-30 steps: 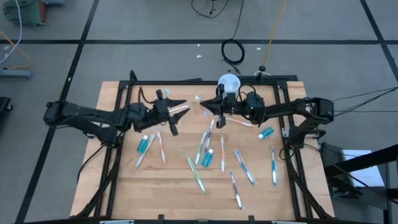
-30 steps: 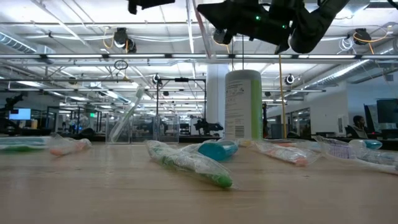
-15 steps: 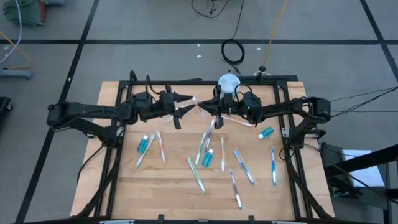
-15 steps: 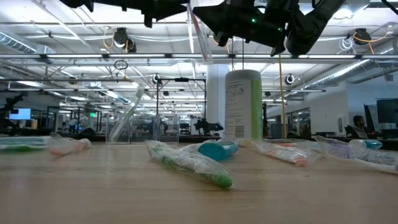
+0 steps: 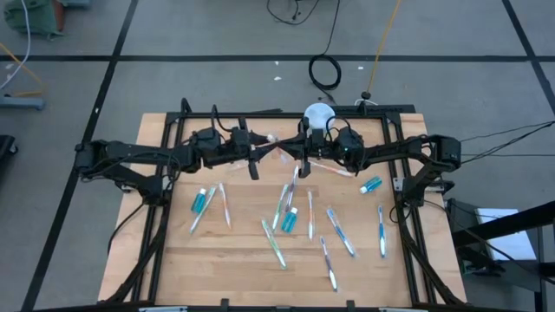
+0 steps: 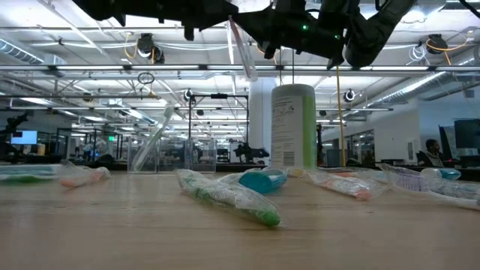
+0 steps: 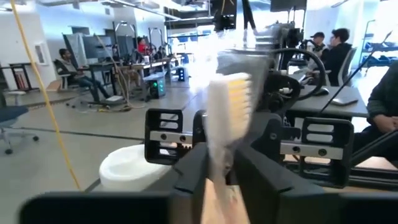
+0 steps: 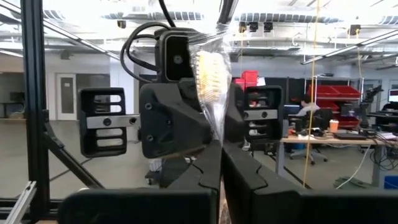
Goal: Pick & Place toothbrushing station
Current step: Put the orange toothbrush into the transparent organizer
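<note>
Both grippers meet nose to nose above the back middle of the table [image 5: 173, 260], and a wrapped toothbrush [image 6: 241, 49] stands between them, lifted well clear of the wood. The right gripper [image 5: 289, 152] is clenched on the brush: in its wrist view its two fingers [image 8: 202, 171] press together on the wrapper's lower part while the bristle head rises just above the tips. The left gripper [image 5: 263, 152] faces it from the other side, with its fingers [image 7: 186, 171] on either flank of the same brush, the handle running down the narrow gap between them; whether they press on it or only bracket it cannot be told. In the low view the brush hangs slightly tilted beneath the joined grippers, handle low, to one side of the tall pale-green canister [image 6: 292, 126], which stands upright at the back edge with its white lid [image 5: 318, 115] showing from above just behind the right gripper. Most of the other brushes and tubes lie loose and flat on the table, well apart from the jaws: a teal tube [image 5: 202, 201] and a brush [image 5: 223, 204] under the left arm, a cluster of brushes [image 5: 286, 204] in the middle, more brushes [image 5: 339, 230] toward the right, and a second teal tube [image 5: 370, 185] near the right frame post
</note>
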Tool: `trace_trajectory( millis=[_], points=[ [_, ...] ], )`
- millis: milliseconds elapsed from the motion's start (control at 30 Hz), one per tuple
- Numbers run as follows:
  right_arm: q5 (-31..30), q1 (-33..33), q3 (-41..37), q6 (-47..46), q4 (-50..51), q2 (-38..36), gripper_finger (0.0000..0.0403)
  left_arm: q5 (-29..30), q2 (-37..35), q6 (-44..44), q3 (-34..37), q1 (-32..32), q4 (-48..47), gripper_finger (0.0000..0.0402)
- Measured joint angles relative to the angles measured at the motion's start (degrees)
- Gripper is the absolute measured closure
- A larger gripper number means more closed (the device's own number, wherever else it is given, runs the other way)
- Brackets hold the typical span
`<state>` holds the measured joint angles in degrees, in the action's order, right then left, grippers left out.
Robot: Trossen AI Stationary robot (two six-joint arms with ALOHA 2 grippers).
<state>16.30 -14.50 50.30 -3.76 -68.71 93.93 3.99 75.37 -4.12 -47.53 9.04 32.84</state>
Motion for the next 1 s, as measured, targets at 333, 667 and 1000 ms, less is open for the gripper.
trace_trajectory(
  millis=[333, 667, 1000],
  points=[
    [0.16, -0.51, 0.0, 0.17, 2.19, -0.02, 0.0399, 0.86, -0.09, 0.18, 0.0, -0.17, -0.76, 0.0381],
    [0.47, -0.88, 0.0, 0.94, 10.25, -1.64, 0.0311, 6.22, -2.28, -0.19, 0.0, -0.2, -7.61, 0.0394],
    [-4.24, -0.79, -0.07, 4.45, 25.99, -6.24, 0.0236, 13.07, -9.67, -4.37, -0.04, 2.27, -12.46, 0.0395]
  ],
)
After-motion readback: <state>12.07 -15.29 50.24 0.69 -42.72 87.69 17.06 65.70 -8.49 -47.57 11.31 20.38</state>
